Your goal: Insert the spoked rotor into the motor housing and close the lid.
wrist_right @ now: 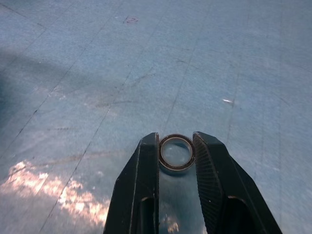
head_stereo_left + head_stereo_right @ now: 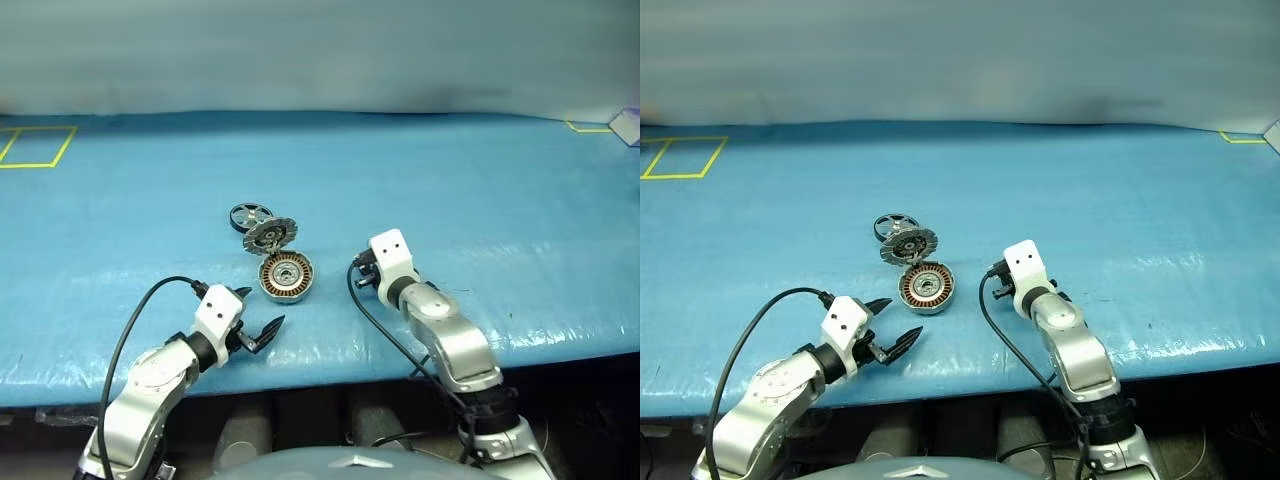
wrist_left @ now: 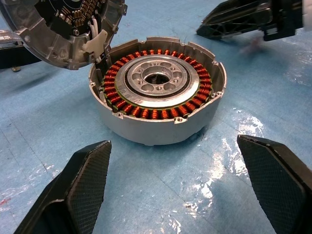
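Left gripper fingers spread wide; right gripper fingers pinched (nearly together).

A blue worktop bears yellow tape squares at its far corners; a small ring.

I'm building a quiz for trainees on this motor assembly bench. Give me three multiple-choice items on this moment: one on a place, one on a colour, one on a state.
1. Where does the spoked rotor lie?
A. inside the motor housing
B. on the table beyond the lid
C. in the left gripper

2. What colour are the windings in the motor housing?
A. copper
B. green
C. white

3. What does the right gripper hold?
A. nothing
B. the lid
C. a small ring

Key: 1 B, it rests on the blue table behind the raised lid. 2 A, a copper-coloured ring circles the hub. 3 C, the small ring sits between its fingers.
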Motion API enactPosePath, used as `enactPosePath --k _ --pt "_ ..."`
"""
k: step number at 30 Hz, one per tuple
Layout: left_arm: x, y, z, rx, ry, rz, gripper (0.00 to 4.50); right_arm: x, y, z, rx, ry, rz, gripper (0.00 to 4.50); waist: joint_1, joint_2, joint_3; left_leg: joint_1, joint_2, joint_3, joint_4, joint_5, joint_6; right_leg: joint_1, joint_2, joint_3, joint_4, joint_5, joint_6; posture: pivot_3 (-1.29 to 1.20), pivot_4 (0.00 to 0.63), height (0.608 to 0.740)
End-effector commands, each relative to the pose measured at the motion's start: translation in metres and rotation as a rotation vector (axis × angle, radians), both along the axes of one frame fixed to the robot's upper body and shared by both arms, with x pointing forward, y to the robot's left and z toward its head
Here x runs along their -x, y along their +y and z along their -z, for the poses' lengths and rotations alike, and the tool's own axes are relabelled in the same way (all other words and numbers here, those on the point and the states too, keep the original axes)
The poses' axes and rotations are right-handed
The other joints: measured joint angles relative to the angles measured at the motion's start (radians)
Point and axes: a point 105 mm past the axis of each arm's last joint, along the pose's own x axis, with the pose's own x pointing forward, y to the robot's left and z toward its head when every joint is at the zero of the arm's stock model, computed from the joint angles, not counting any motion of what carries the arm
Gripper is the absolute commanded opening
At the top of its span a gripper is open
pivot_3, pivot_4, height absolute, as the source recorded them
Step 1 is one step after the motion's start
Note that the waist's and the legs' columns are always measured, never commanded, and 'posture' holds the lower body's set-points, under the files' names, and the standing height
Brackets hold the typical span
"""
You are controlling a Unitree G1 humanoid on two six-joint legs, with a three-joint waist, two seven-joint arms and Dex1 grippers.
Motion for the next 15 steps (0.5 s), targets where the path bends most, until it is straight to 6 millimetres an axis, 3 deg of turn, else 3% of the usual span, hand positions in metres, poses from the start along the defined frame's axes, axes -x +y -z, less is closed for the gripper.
enactPosePath --k 1,7,15 --pt "-0.002 0.002 -0.02 0.018 -0.129 -0.008 4.5 0.009 0.019 -0.047 -0.068 -0.119 -0.094 0.67 0.0 0.0 0.0 0.0 0.0 0.0 0.0 0.0 0.0 0.0 0.0 0.0 0.0 0.0 0.0 0.0 0.15 0.74" --pt "-0.001 0.01 -0.017 0.05 -0.119 -0.031 4.5 0.024 0.059 -0.062 -0.077 -0.169 -0.29 0.67 0.005 -0.001 0.0 -0.001 0.001 -0.001 0.0 0.0 0.0 0.0 0.001 0.0 0.0 0.0 0.0 0.0 0.15 0.74" --pt "0.011 0.014 -0.005 0.04 -0.06 0.011 4.5 0.033 0.092 -0.045 -0.077 -0.108 -0.419 0.67 0.005 -0.001 0.0 -0.002 0.0 0.0 0.0 0.0 0.0 -0.002 0.0 0.0 -0.001 0.0 0.0 0.0 0.15 0.74"
